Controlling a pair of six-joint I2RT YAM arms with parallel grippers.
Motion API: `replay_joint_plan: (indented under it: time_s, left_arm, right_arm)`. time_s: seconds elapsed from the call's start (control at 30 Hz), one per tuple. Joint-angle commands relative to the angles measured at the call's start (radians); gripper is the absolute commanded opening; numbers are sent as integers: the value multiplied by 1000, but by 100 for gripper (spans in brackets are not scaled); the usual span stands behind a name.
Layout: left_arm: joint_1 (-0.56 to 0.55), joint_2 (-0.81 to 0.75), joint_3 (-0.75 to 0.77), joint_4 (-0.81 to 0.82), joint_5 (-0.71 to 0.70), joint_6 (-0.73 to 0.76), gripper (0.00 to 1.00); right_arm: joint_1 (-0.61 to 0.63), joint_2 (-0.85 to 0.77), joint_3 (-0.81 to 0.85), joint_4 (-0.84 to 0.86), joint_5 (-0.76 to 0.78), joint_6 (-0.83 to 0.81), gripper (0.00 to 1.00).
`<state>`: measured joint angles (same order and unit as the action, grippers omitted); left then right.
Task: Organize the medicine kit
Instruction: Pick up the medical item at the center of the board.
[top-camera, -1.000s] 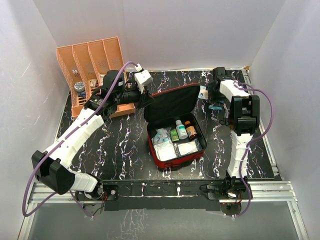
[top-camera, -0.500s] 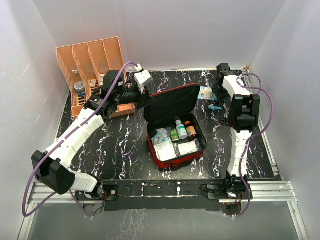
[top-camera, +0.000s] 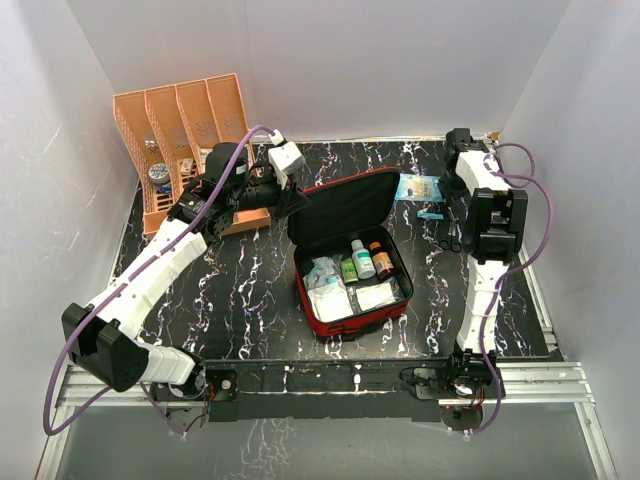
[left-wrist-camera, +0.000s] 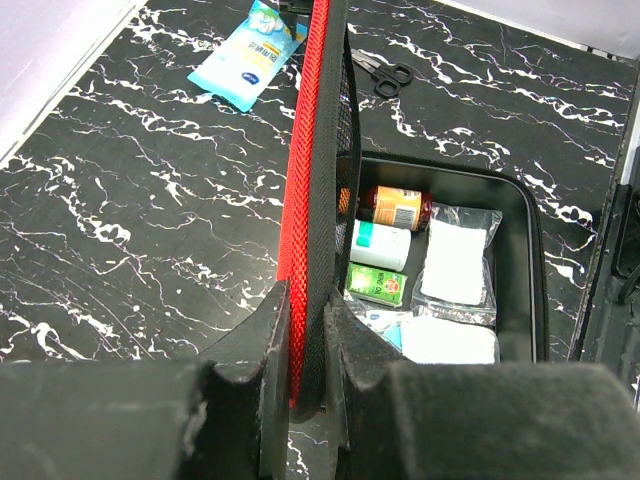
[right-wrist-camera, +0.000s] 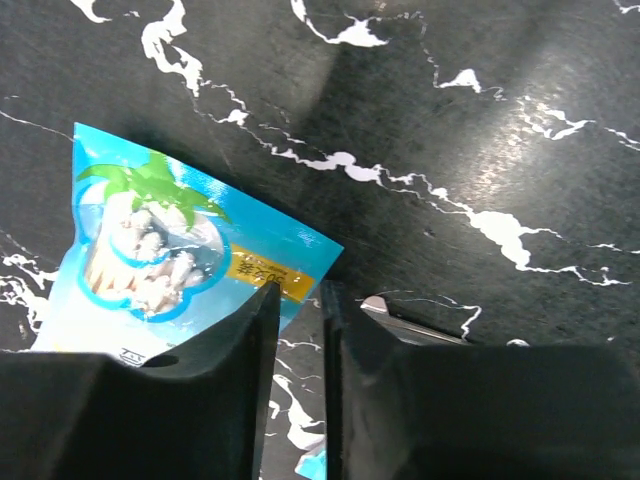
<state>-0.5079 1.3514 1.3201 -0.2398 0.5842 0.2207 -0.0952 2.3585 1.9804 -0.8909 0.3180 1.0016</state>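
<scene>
The medicine kit (top-camera: 352, 322) lay open at the middle of the table (top-camera: 240, 290), its red lid (left-wrist-camera: 300, 180) upright and pinched at the edge by the left gripper (left-wrist-camera: 305, 310), hiding part of the interior from the wrist camera. Near the far right corner, the right gripper (right-wrist-camera: 298, 300) hung over a blue packet (right-wrist-camera: 150, 240), jaws nearly together. Whether they nipped its edge could not be told, as the fingers covered it.

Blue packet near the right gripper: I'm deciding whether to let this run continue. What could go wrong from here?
1. The right gripper has its jaws nearly together at just one corner of the blue packet; any hold there may slip.
2. The scissors lie close by and could get dragged along.
3. The left gripper alone holds up the lid of the medicine kit; a slip could drop it shut.
</scene>
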Motion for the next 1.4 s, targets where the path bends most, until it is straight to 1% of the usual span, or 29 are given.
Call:
replay_joint_plan:
  time_s: [0.0,0.1,0.2,0.23,0.27,0.3,0.43,0.47,0.63,0.73,0.77,0.87,1.0,1.1,1.2,1.37]
  left_arm:
    - [-4,-44,-5,-4,-4,-12,0]
    - [-4,-46,-5,-10,-5,-9,0]
    - [-4,-49,-7,-14,-4,-6,0]
    - [-4,-49,-8,-15,-4,-5,0]
    - [-4,-50,-8,-16,-3,-4,0]
    - [-4,-50,-10,-16,-3,-3,0]
    - [-4,-52,-14,-13,-1,0,0]
    - [-4,-52,-15,-12,1,2,0]
    - [-4,-45,-15,-11,8,9,0]
    - [-4,-39,-14,-10,16,12,0]
    - [-4,-36,-12,-10,18,14,0]
    - [-4,-28,-3,-12,23,20,0]
    - [-4,-26,2,-15,23,23,0]
    - [-3,-27,2,-20,25,24,0]
    - [-4,-25,6,-27,24,26,0]
    - [-4,-21,7,-26,24,26,0]
  right_arm:
    - [-20,88,-89,-48,9,-29,17]
    - [-21,83,-108,-28,-4,-29,14]
    - [-20,59,-142,11,-15,-30,18]
    - [-21,44,-157,32,-20,-30,13]
    - [-21,27,-174,56,-30,-37,4]
    - [-20,8,-189,76,-34,-43,0]
    - [-19,-88,-267,162,-42,-57,0]
    - [-19,-118,-289,185,-43,-57,2]
    - [-14,-224,-345,278,-92,-43,34]
    - [-9,-236,-333,325,-147,-27,47]
    - [-9,-232,-327,327,-160,-13,49]
    - [-9,-228,-338,373,-202,0,53]
    - [-9,-248,-415,466,-231,13,54]
    - [-9,-245,-455,498,-239,25,54]
    - [-9,-236,-451,480,-241,30,54]
    - [-7,-257,-404,372,-218,-16,54]
